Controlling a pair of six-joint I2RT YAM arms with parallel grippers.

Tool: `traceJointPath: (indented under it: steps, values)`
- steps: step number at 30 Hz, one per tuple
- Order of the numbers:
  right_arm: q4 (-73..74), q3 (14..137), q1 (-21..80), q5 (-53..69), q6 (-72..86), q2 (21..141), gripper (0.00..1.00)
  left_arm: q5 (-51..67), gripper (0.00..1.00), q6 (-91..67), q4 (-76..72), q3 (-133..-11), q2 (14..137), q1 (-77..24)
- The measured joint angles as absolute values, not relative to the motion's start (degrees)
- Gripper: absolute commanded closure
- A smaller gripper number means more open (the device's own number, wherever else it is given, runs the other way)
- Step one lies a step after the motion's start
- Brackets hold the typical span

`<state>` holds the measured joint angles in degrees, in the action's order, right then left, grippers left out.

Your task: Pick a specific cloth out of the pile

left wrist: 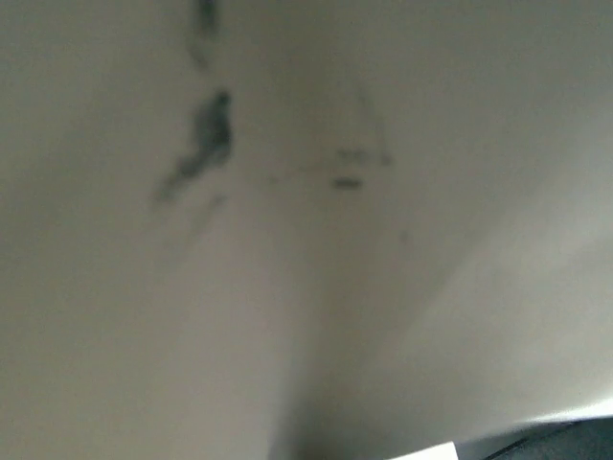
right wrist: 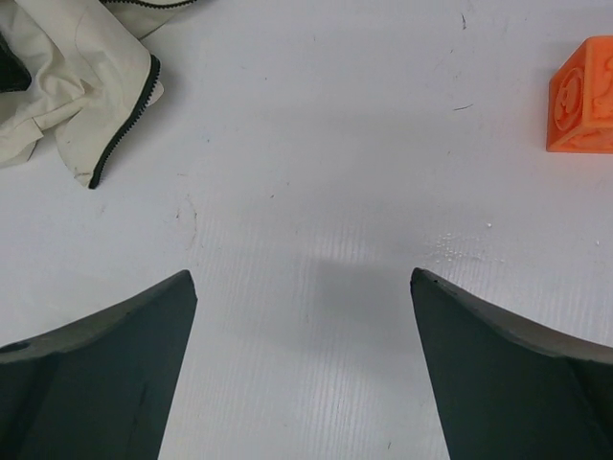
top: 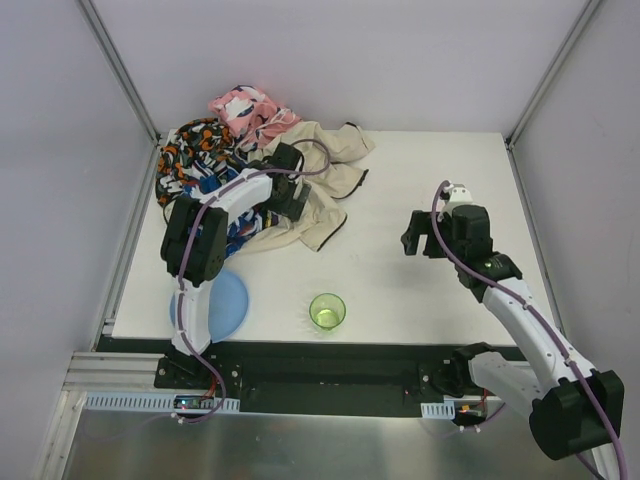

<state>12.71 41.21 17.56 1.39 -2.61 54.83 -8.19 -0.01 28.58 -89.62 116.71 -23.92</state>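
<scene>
The pile (top: 205,155) lies at the table's back left: a large beige garment with dark trim (top: 335,185), a pink patterned cloth (top: 250,108) and orange-black-white and blue-white pieces. No teal cloth shows in any view. My left gripper (top: 285,195) is pushed down into the pile on the beige garment. Its wrist view is filled with blurred beige fabric (left wrist: 287,287), and its fingers are hidden. My right gripper (top: 418,240) (right wrist: 302,278) is open and empty above bare table, to the right of the pile. A corner of the beige garment (right wrist: 77,67) shows in its view.
A blue plate (top: 218,305) sits by the left arm's base. A green cup (top: 327,311) stands at front centre. An orange cube (right wrist: 582,96) lies on the table beyond the right gripper. White walls and metal frame posts enclose the table.
</scene>
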Motion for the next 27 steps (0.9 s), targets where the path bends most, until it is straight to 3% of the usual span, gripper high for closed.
traceJointPath:
  steps: [2, 4, 17, 23, 27]
  values:
    - [12.4, 41.2, 17.6, 1.4, -2.6, 55.4, 0.04, -9.3, 0.51, -1.4, 31.1, -93.0, 119.4, -23.9]
    - [12.0, 41.2, 17.6, 1.4, -2.6, 55.8, 0.04, -11.1, 1.0, -3.2, 34.0, -96.9, 122.2, -23.7]
    - [4.8, 41.2, 17.6, 5.6, 0.0, 60.6, 0.04, -18.0, 1.0, -9.4, 47.8, -117.8, 127.6, -20.9]
    - [-1.1, 43.9, 19.6, 11.3, 3.2, 71.1, 0.05, -21.4, 1.0, -8.7, 48.7, -136.2, 127.3, -16.0]
    - [-4.9, 50.0, 24.2, 13.1, 5.6, 80.5, 0.04, -21.5, 1.0, -8.2, 48.3, -140.7, 126.6, -12.0]
